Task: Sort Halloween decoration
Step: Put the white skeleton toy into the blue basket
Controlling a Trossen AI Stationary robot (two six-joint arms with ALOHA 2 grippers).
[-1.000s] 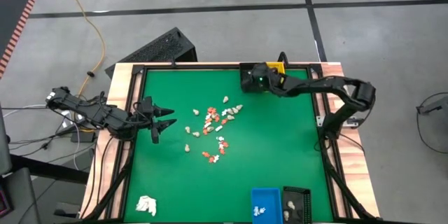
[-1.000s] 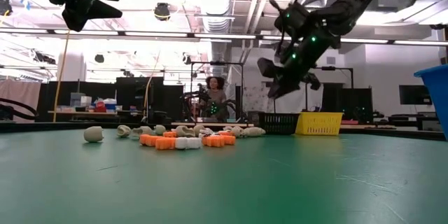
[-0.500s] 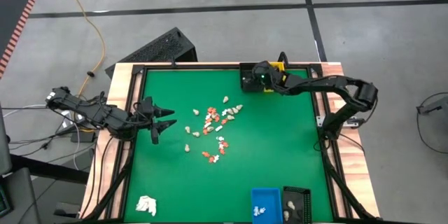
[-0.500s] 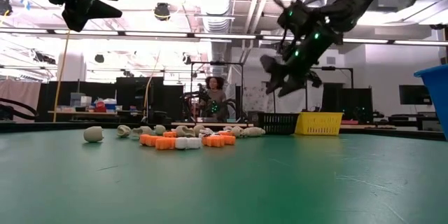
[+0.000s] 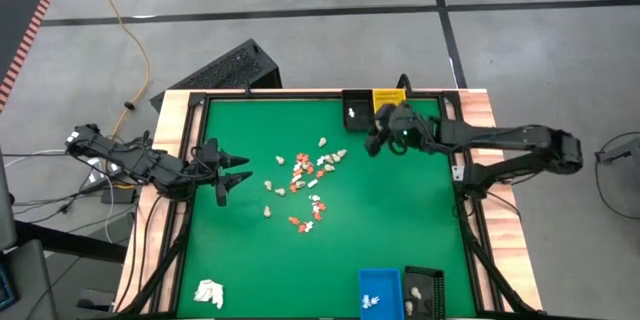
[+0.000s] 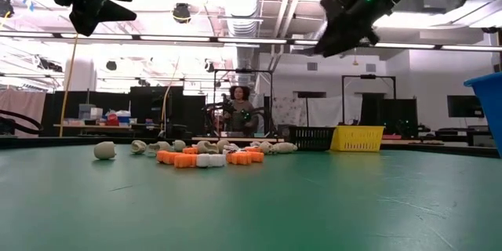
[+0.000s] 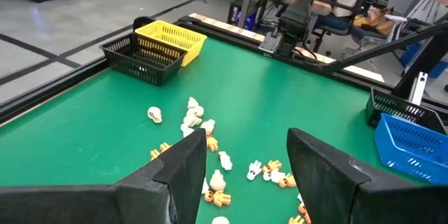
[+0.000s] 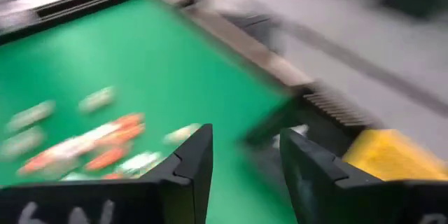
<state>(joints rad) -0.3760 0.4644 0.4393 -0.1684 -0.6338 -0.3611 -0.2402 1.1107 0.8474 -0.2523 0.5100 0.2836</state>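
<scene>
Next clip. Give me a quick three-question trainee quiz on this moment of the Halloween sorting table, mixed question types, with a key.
1. True or false: the right gripper holds a decoration piece.
2. Which arm waits at the table's edge? A left, B right.
3. Fill in: beside the yellow basket at the far edge stands a ___ basket.

Key: 1 false, its open fingers hold nothing; 2 A, the left gripper, open beside the pile of decoration pieces; 3 black.
</scene>
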